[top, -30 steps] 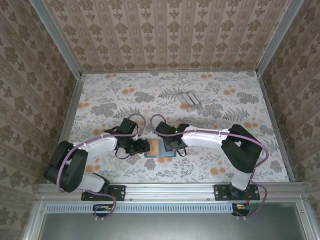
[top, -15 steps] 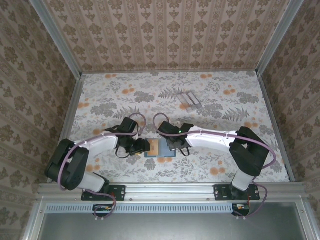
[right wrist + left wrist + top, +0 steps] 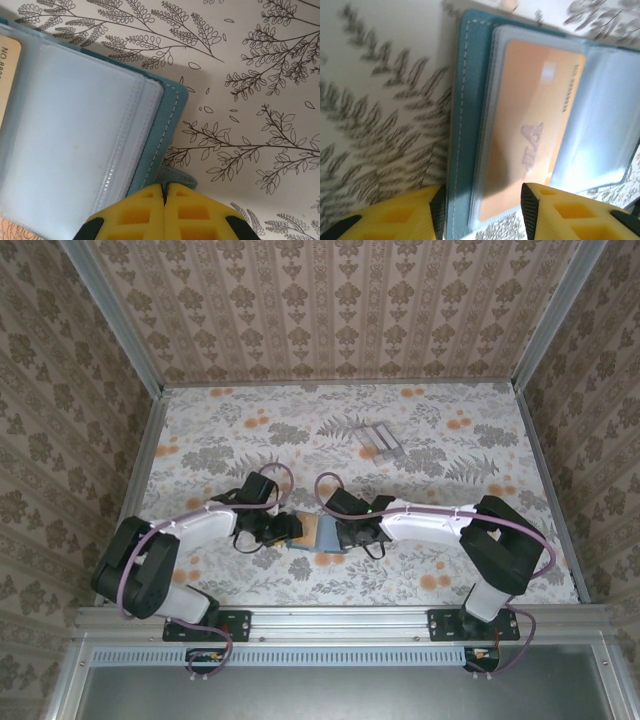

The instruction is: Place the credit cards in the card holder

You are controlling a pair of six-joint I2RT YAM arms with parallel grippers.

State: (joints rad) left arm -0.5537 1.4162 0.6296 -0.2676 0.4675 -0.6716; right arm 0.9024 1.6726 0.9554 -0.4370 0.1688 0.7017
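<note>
Top view: both arms reach in to the open card holder (image 3: 322, 543), which lies flat on the counter (image 3: 450, 480) near the front edge, between the two end effectors. Left end effector (image 3: 287, 530) is at its left side, right end effector (image 3: 346, 535) at its right side. An orange credit card (image 3: 311, 530) sits on the holder's left half. Grey credit cards (image 3: 378, 442) lie well apart, farther back on the counter.

Left wrist: the orange card is inside a clear pocket (image 3: 495, 60) of the teal holder. The yellow fingers (image 3: 395, 217) stand apart on either side of the holder's near end. Can't tell whether they pinch it.

Right wrist: the right end effector's fingers (image 3: 135, 212) are fully closed, pads meeting, nothing visible between them. Their tips are at the holder's teal edge, just beside its snap tab (image 3: 176, 176). The pocket on this half is empty, and a sliver of the orange card shows at far left.
</note>
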